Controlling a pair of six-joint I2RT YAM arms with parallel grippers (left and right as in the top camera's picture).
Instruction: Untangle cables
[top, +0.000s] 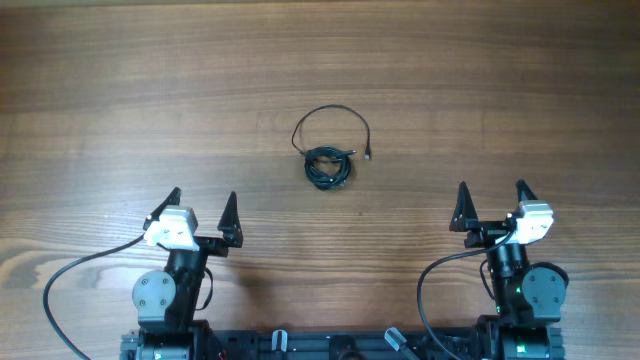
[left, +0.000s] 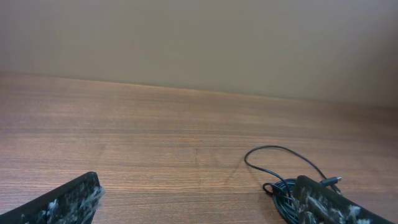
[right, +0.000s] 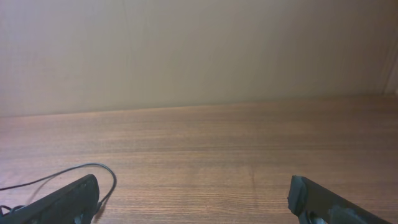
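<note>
The cables (top: 328, 165) are thin black cords knotted in a small bundle at the table's middle, with one loose loop (top: 330, 125) arching behind it and a tiny plug (top: 370, 156) at the right. My left gripper (top: 203, 208) is open and empty, near and left of the bundle. My right gripper (top: 493, 200) is open and empty, near and right of it. In the left wrist view the bundle (left: 281, 190) lies at lower right, partly hidden by my right finger. In the right wrist view only the loop (right: 93, 169) shows at lower left.
The wooden table (top: 520, 80) spreads on all sides of the bundle. Thicker black arm cables (top: 70, 280) curl near both arm bases at the front edge. A plain wall rises behind the table's far edge (right: 205, 56).
</note>
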